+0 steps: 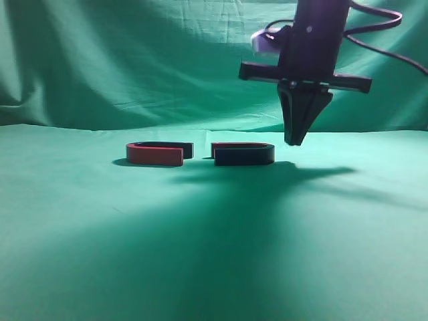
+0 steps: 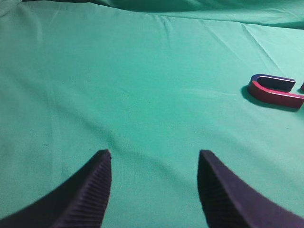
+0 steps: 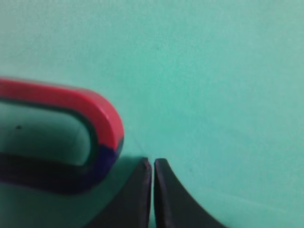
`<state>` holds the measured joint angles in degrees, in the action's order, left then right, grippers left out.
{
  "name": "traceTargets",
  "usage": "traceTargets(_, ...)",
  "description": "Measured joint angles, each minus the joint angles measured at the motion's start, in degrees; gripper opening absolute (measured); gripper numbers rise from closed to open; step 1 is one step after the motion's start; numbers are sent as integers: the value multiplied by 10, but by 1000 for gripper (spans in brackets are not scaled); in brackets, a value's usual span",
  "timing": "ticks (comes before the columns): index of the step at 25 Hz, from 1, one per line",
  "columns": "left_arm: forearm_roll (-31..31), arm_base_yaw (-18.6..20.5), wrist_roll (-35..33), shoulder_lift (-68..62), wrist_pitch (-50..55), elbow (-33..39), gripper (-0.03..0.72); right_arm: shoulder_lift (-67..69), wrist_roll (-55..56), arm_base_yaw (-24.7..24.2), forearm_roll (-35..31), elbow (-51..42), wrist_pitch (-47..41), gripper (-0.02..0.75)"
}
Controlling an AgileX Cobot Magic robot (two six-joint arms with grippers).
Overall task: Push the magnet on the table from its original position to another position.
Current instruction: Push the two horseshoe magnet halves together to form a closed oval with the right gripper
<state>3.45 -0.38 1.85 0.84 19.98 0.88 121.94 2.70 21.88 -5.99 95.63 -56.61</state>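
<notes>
Two red-and-blue horseshoe magnets lie on the green cloth with their open ends facing each other. The left magnet (image 1: 159, 153) also shows at the right edge of the left wrist view (image 2: 275, 90). The right magnet (image 1: 243, 153) shows close up in the right wrist view (image 3: 61, 137). My right gripper (image 1: 295, 138) (image 3: 152, 164) is shut and empty, its tips just right of the right magnet's curved end and just above the cloth. My left gripper (image 2: 154, 159) is open and empty over bare cloth, well left of the magnets; it is out of the exterior view.
A green cloth (image 1: 214, 254) covers the table, and a green backdrop (image 1: 134, 60) hangs behind. Black cables (image 1: 388, 40) trail from the right arm at upper right.
</notes>
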Motion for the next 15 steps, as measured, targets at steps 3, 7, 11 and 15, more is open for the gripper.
traceTargets(3,0,0,0,0,0,0,372,21,1,0,0,12,-2,0)
traceTargets(7,0,0,0,0,0,0,372,30,2,0,0,13,1,0)
traceTargets(11,0,0,0,0,0,0,372,31,2,0,-5,14,8,0)
traceTargets(15,0,0,0,0,0,0,372,31,2,0,-15,15,16,0)
